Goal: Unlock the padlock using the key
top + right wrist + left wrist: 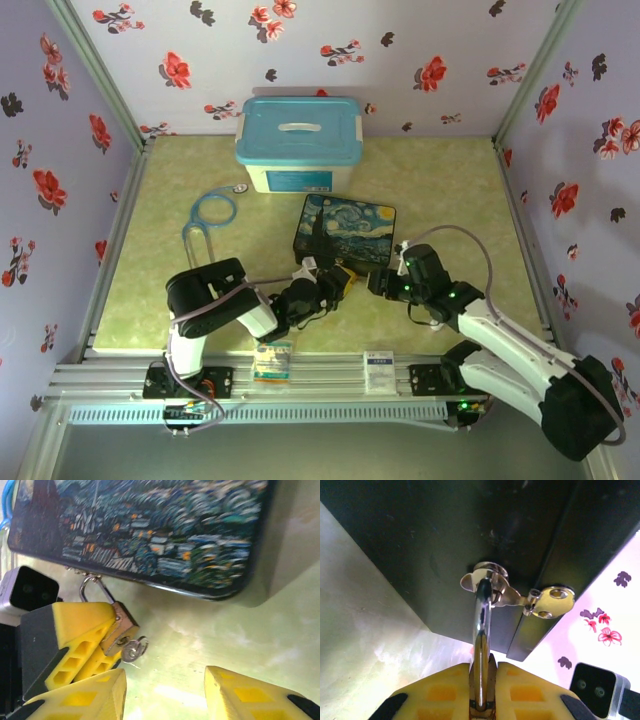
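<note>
The brass padlock (122, 625) hangs by its thin silver shackle (481, 620) through the metal hasp (520, 597) of the starry-night box (345, 228). My left gripper (482, 667) is shut on the padlock body, its yellow fingers (75, 630) squeezing both sides. The small silver key (131, 649) sticks out of the padlock's lower end with a wire ring on it. My right gripper (165, 680) is open just in front of the key, apart from it, with nothing between its fingers. From above, both grippers (338, 280) (378, 283) meet at the box's near edge.
A white tub with a blue lid (297, 140) stands at the back. A blue stethoscope lies at the back left. Two small packets (272, 362) (379, 368) rest on the front rail.
</note>
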Available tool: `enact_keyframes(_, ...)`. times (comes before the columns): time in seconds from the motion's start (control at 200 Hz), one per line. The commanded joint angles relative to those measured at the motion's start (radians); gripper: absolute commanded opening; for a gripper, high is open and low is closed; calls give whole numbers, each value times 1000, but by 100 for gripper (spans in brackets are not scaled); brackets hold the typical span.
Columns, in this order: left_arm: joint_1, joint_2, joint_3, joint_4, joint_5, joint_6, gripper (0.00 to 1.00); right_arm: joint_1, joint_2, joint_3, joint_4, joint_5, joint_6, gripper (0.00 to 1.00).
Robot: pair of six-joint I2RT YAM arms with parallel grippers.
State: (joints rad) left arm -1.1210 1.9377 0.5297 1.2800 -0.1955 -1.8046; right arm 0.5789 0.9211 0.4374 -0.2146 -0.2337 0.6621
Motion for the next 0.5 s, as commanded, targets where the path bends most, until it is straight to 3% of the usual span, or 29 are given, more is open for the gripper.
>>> enact_keyframes(0.0,6,-40,-7,41,30,38,0,6,40,-27,178,-100,20,43)
enact_keyframes(0.125,7,-53,-12,41,34,37,0,7,104,-101,437,-172,176,41)
enact_keyframes(0.25,9,-75,0,42,34,49,0,7,133,-154,568,-187,262,35)
enact_keyframes(0.495,4,-84,85,45,42,43,0,7,47,-203,592,-137,345,26)
